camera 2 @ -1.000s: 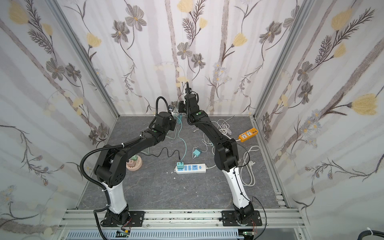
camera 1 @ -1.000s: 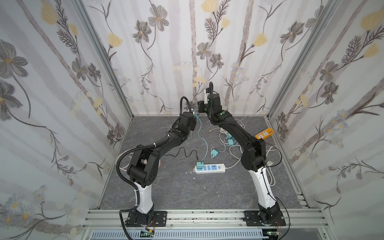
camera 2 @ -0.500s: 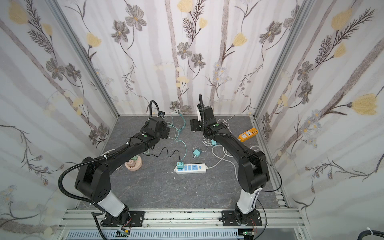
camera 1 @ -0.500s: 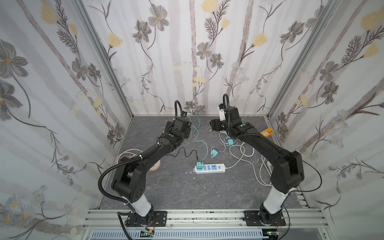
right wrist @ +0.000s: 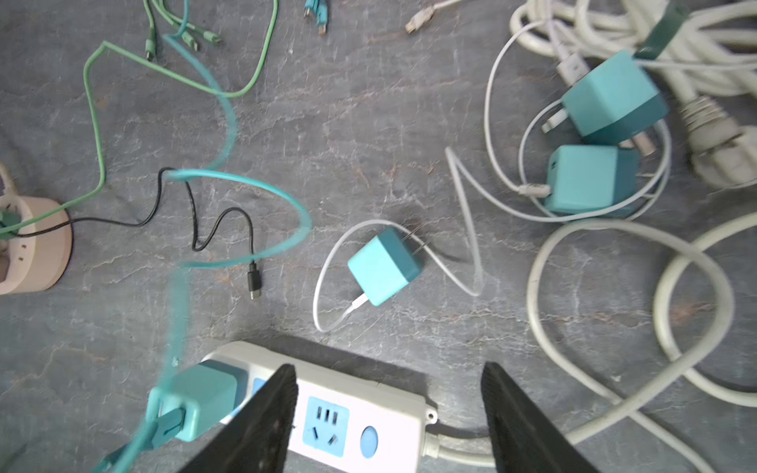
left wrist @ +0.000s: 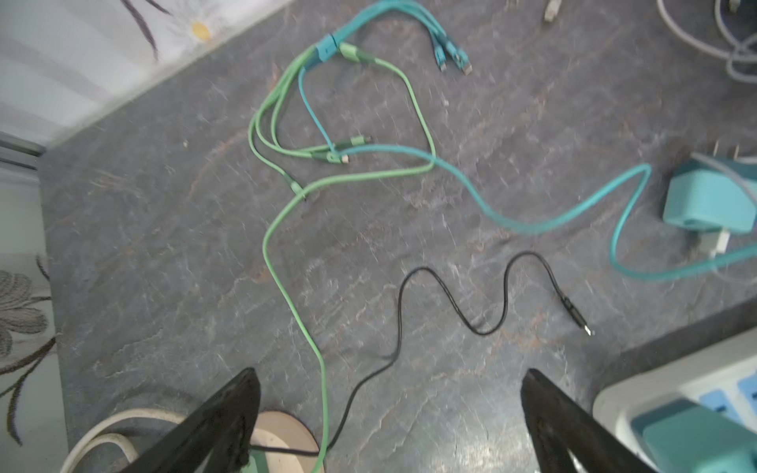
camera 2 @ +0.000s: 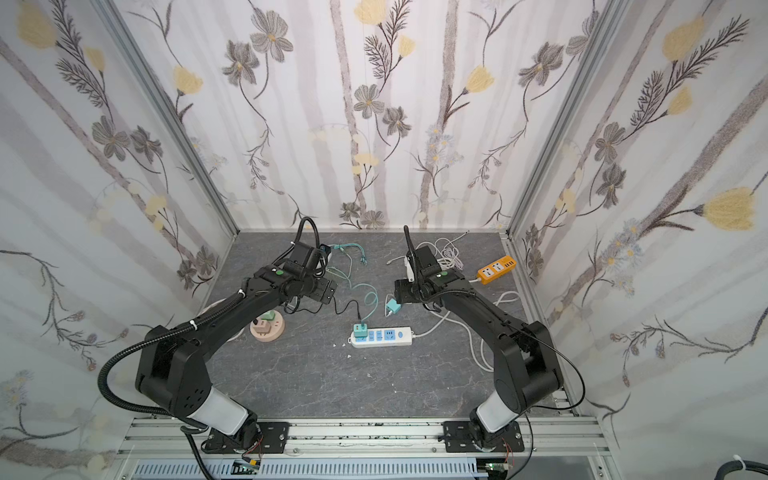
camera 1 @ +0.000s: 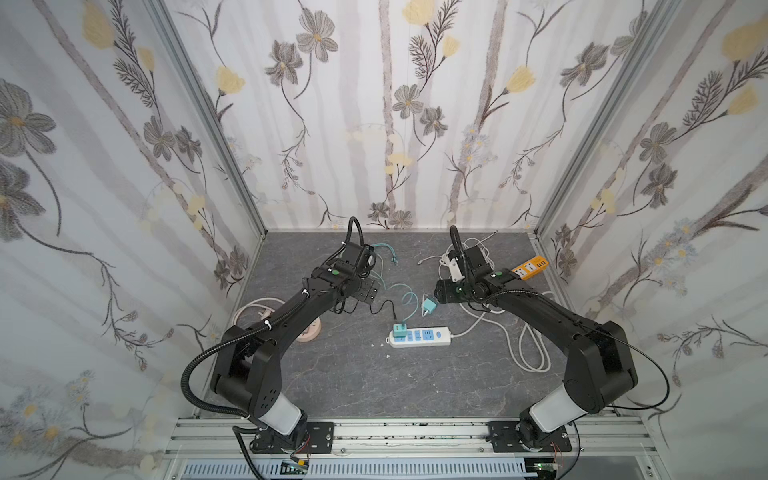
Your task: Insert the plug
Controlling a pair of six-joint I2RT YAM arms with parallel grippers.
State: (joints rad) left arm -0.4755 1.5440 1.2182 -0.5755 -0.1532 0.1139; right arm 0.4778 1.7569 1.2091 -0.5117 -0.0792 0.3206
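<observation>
While the left arm and the right arm hang over a grey stone-look floor, the left gripper stands wide open with nothing between its fingers. The right gripper is likewise parted and empty. Between the arms, near the middle of the floor, lies a white power strip with blue sockets. A teal plug sits upright in the socket at the strip's left end, and a teal cable loops away from it toward the far left. Just beyond the strip, a second teal plug lies loose on its side, prongs bare, with a thin white lead curled around it. Farther right, two more teal plugs lie touching each other among thick white cords. An orange power strip rests at the far right. On the left, a round pink socket block sits partly under the left arm. A green cable and a thin black cable trail from it across the floor.
</observation>
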